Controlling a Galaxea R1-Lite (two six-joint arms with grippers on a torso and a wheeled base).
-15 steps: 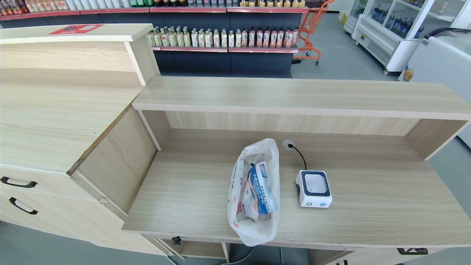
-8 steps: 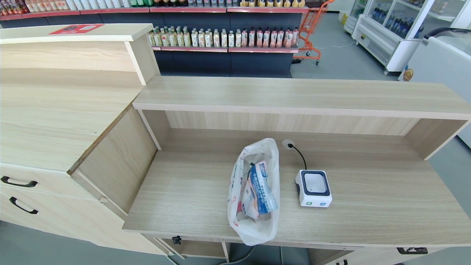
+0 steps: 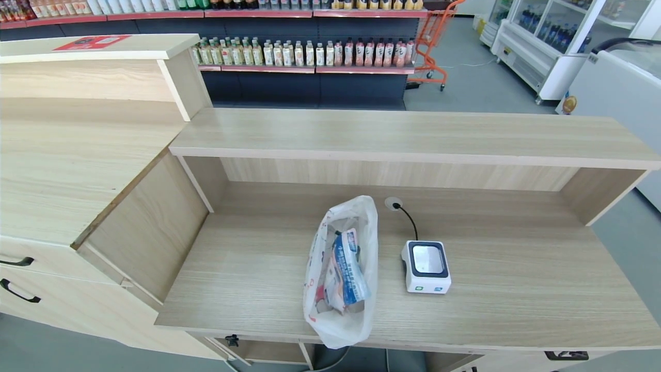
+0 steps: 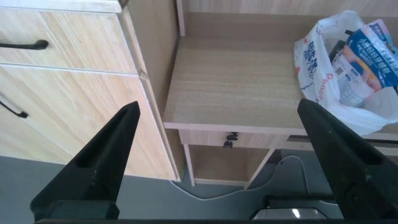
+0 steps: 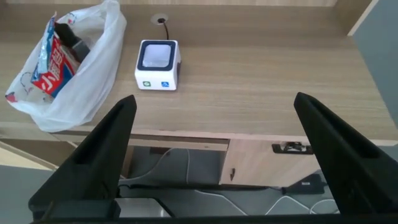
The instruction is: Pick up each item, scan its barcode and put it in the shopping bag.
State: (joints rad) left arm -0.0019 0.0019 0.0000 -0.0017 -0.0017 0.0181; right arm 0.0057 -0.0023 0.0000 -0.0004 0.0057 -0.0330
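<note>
Where my left hand (image 4: 217,107) hangs: off the near edge of the tabletop (image 3: 516,279), left of the shopping bag (image 3: 341,328), with its two fingers spread wide apart and nothing between them.
Right hand (image 5: 214,98): also off the near edge, over on the right side. Its fingers are spread wide and hold nothing.
Shopping bag: slumped at the near middle of the tabletop. Its near end droops a little over the near edge, and it gapes enough that I can see inside.
Items: a blue and white packet (image 3: 348,268) lies inside the bag with at least one more wrapper beside it. I cannot count them.
Scanner (image 3: 426,266): just right of the bag and not touching it, window facing up. Its cable (image 3: 408,219) runs to a hole at the far side.
Change: over the last second the whole head view has slid, with the bag, scanner and shelves all shifting left together. The bag and scanner keep the same spacing, so I read this as my body moving right, not the things moving.
Meaning: every item I can see is already bagged and both hands are free. I judge the task at or near its end, and the shift looks like my body starting to travel right along the counter.
</note>
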